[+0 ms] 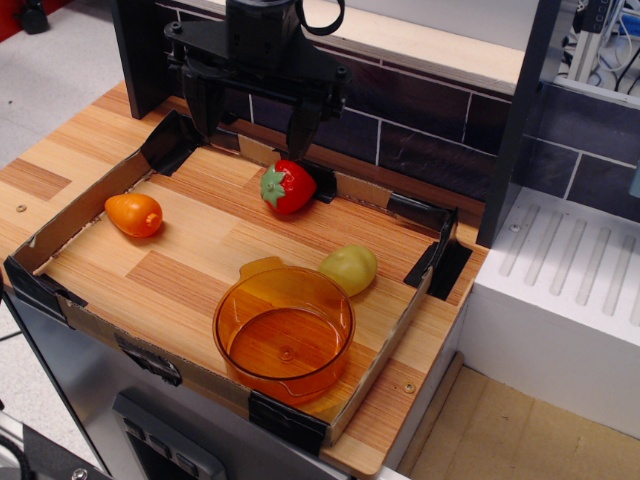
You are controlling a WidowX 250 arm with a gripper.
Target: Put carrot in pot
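Note:
The carrot is a small glossy orange toy with a paler end, lying at the left side of the wooden tray. The pot is a round translucent orange plastic pot with a small tab handle at its back, standing empty near the tray's front edge. My gripper hangs over the tray's back edge, black, its two fingers spread apart and holding nothing. It is well behind and to the right of the carrot, just left of the strawberry.
A red strawberry with green leaves lies under the gripper's right finger. A yellow-green fruit sits behind the pot on the right. The tray has low cardboard walls. A dark brick wall stands behind; a white drainer is at right.

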